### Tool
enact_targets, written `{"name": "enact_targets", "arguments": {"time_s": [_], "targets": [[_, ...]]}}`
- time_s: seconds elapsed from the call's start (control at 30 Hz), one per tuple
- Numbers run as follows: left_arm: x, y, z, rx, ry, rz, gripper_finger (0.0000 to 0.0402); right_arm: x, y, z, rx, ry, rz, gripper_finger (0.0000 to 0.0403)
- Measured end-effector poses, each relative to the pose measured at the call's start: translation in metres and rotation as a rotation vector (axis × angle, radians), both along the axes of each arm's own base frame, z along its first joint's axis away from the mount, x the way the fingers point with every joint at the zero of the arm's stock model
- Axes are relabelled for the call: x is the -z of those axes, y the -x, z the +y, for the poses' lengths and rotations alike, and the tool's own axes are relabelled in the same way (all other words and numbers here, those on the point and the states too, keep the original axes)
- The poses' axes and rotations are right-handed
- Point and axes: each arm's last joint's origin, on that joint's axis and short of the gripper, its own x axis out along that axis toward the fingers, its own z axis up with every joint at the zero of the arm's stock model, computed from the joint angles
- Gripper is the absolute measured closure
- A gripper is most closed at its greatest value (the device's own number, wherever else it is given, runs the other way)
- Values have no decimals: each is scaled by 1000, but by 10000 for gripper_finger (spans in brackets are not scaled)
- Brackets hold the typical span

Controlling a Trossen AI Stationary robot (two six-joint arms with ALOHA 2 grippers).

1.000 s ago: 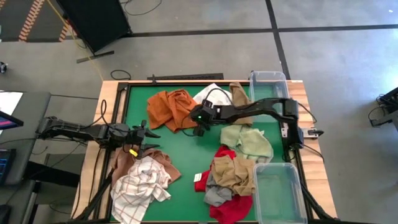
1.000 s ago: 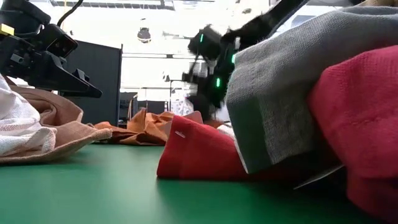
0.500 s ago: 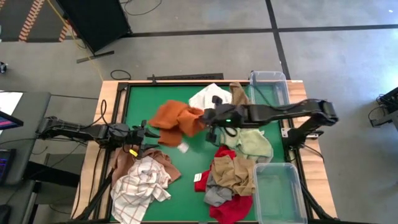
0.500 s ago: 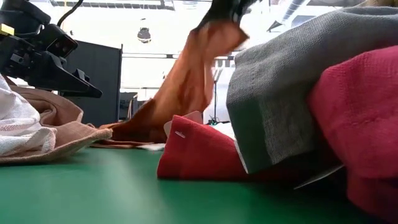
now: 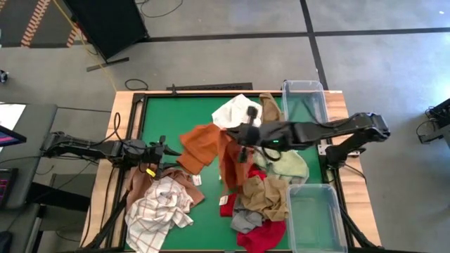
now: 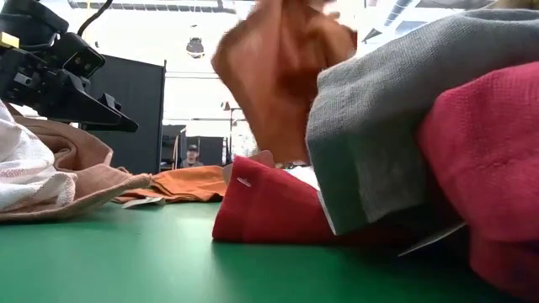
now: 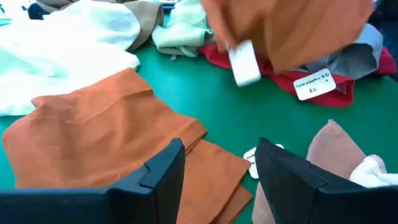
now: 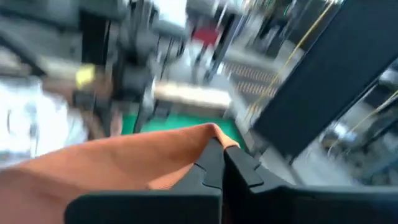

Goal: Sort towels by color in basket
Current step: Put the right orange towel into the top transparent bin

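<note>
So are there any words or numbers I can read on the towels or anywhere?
"R2": second line of the white tag on the red towel; the handwriting above it is too blurred to read.
White tag on the lifted orange towel: blurred, nothing readable.
Small tag by the orange towel on the table: too small to read.

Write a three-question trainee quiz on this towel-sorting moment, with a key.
1. True or false: the right gripper is shut on a rust orange towel.
2. The left gripper is: A) open and empty, B) gripping the checked towel.
3. How many clear bins sit along the table's right side?

Key: 1 true. 2 A. 3 two, the second nearer the red towel.
</note>
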Motion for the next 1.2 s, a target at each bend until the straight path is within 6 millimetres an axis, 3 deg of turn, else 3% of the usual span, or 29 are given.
{"name": "enact_targets", "arguments": {"time_s": [0.23,0.43,0.6,0.8,0.93,1.2], "targets": [[0,0,0,0,0,-1,217,60,-37,-20,19,-52,208,384],[0,0,0,0,1,-2,217,103,-50,-23,-58,-137,400,378],[0,0,0,0,0,-1,217,127,-48,-20,-86,-173,559,375],[0,0,0,0,0,-1,217,138,-48,-20,-86,-181,608,360],[0,0,0,1,0,-2,217,141,-49,-20,-86,-181,615,302],[0,0,0,0,0,-2,217,144,-47,-19,-75,-223,641,110]]}}
